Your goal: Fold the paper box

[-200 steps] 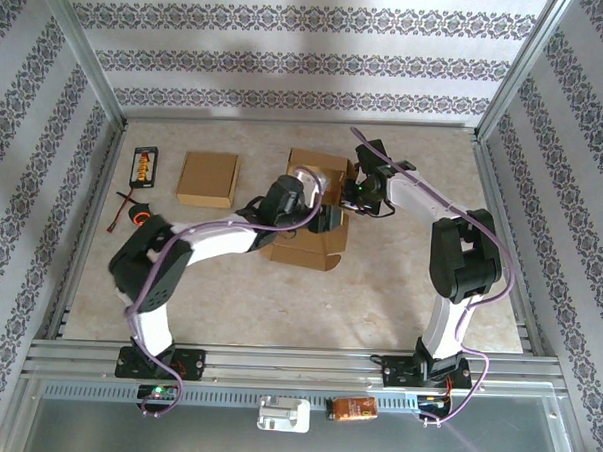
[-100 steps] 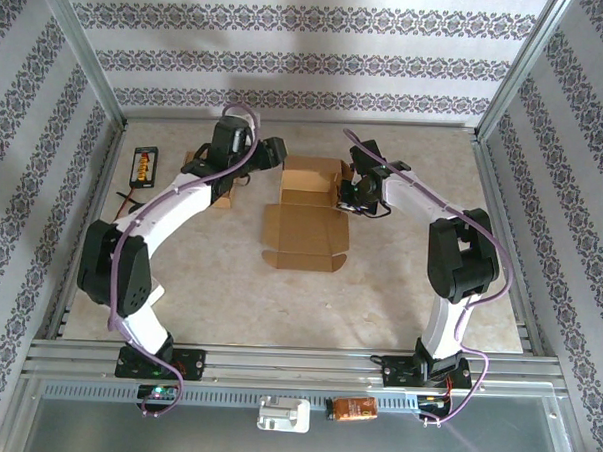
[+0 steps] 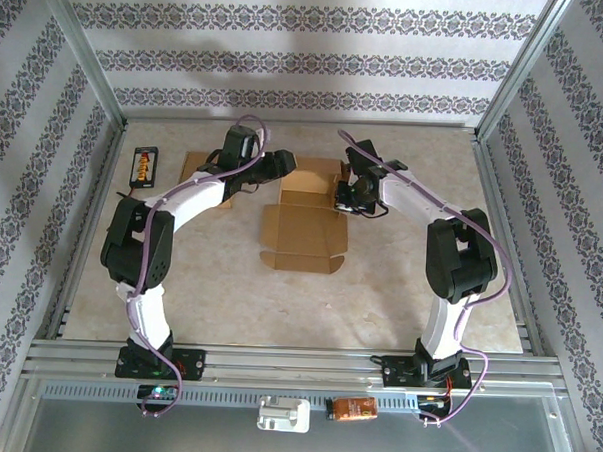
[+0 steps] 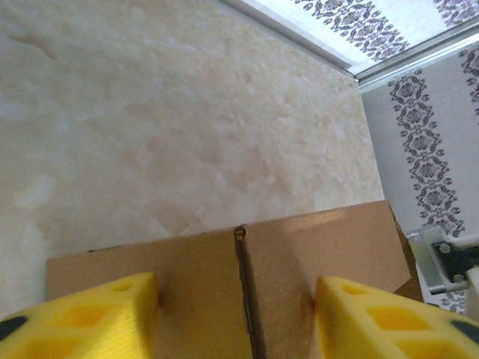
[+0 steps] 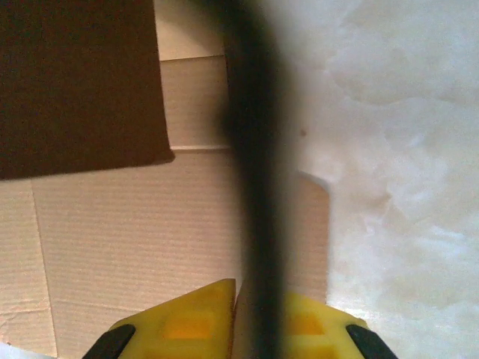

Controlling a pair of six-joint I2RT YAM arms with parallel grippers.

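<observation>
Folding is at an early stage: the paper box [image 3: 303, 226] lies centred on the surface [image 3: 399, 290], front flaps spread flat. The right tool [image 3: 345, 196] is clamped on its right rear flap; the left tool [image 3: 276, 167] hovers open beside its left rear. Rear walls are partly raised; the lid is unformed.

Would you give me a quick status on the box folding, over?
Left gripper open beside box. Right gripper shut on its right wall. Front flaps flat. Spare cardboard off left, apart.
</observation>
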